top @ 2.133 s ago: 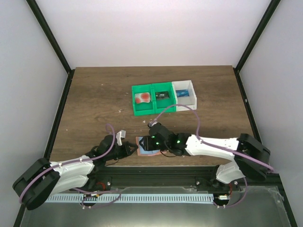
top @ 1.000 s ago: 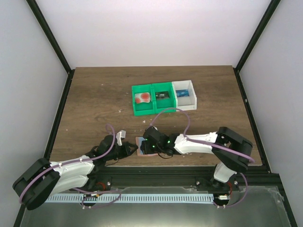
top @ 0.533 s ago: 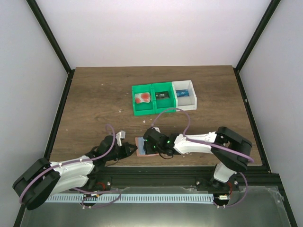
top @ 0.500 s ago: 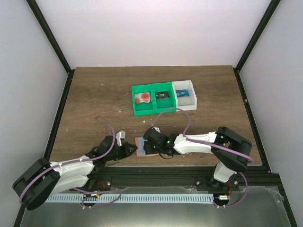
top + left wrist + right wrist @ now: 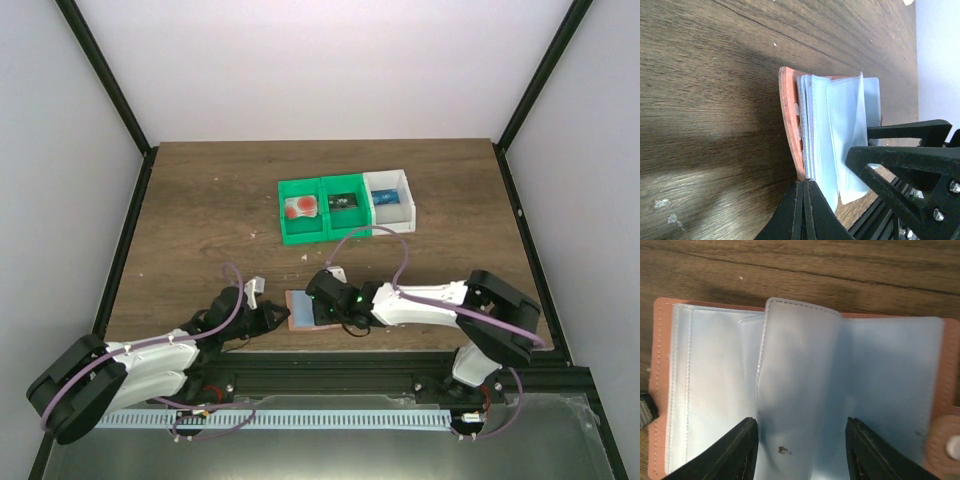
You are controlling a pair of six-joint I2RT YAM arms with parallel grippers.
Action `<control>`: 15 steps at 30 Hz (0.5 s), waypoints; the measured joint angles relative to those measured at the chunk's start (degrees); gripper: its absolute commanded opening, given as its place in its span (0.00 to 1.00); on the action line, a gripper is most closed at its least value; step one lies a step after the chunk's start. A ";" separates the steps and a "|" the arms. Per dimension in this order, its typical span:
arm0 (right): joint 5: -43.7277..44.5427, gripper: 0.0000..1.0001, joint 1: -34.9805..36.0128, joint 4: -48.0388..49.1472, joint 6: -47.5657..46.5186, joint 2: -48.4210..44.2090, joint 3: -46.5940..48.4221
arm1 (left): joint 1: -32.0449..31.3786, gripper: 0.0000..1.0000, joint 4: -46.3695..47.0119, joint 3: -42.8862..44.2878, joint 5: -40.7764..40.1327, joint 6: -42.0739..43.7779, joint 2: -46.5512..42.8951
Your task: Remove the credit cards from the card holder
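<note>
The card holder (image 5: 302, 306) lies open near the table's front edge, salmon-pink rim around blue-grey pocket panels (image 5: 715, 390). My left gripper (image 5: 803, 183) is shut on the holder's salmon edge (image 5: 789, 115), pinning it from the left. My right gripper (image 5: 802, 442) hangs open right over the panels, and one pocket leaf (image 5: 797, 385) stands up between its fingers (image 5: 737, 450). No card shows inside the pockets. A pale credit card with a red blot (image 5: 300, 207) lies in the green bin.
A green bin (image 5: 283, 213) with two compartments and a white bin (image 5: 409, 205) stand side by side behind the holder. The second green compartment holds a dark card (image 5: 346, 203), the white bin a blue one (image 5: 387, 199). The holder's snap tab (image 5: 946, 441) is at its right edge.
My right gripper has shifted a little to the right over the holder, uncovering more of the blue panel, and its elbow has swung right. The left arm and holder have stayed put.
</note>
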 measured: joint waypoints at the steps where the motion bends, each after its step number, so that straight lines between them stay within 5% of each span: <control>1: 0.63 0.49 0.00 -0.79 0.13 -0.42 0.00 | 0.00 0.00 0.00 0.00 0.00 0.00 0.00; 7: 3.72 0.42 0.00 -7.15 0.94 -4.87 0.44 | 0.00 0.00 0.07 -0.04 0.00 0.00 0.00; 15: 1.27 0.46 0.33 -5.22 -1.29 -10.25 3.19 | 0.00 0.00 0.13 -0.07 0.02 0.00 0.37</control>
